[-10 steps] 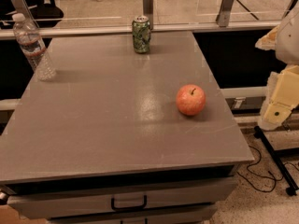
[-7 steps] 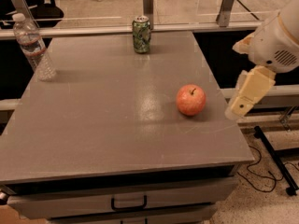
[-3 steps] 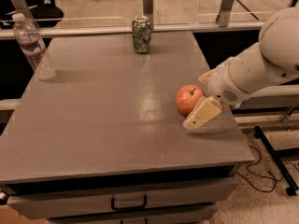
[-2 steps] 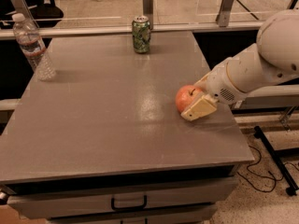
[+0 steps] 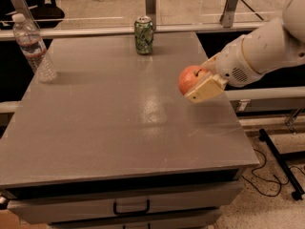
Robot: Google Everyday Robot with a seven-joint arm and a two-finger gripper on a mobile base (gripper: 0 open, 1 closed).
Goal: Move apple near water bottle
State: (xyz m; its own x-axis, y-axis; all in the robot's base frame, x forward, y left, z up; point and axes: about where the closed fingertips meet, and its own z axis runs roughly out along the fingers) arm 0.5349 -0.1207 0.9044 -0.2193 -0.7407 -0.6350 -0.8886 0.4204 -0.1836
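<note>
The red-orange apple (image 5: 189,78) is at the right side of the grey table (image 5: 119,123), held in my gripper (image 5: 202,80) and lifted a little above the surface. The cream fingers (image 5: 206,88) are closed around the apple's right and near sides. My white arm reaches in from the right. The clear ribbed water bottle (image 5: 34,47) with a white cap stands upright at the table's far left corner, far from the apple.
A green soda can (image 5: 143,35) stands upright at the table's far edge, near the middle. A rail with metal posts (image 5: 150,1) runs behind the table. A drawer handle (image 5: 131,208) is in the table's front. Cables and a stand foot (image 5: 281,163) lie on the floor at right.
My gripper came in from the right, dropped to the apple, closed on it and has lifted it slightly. The bottle and can have not moved.
</note>
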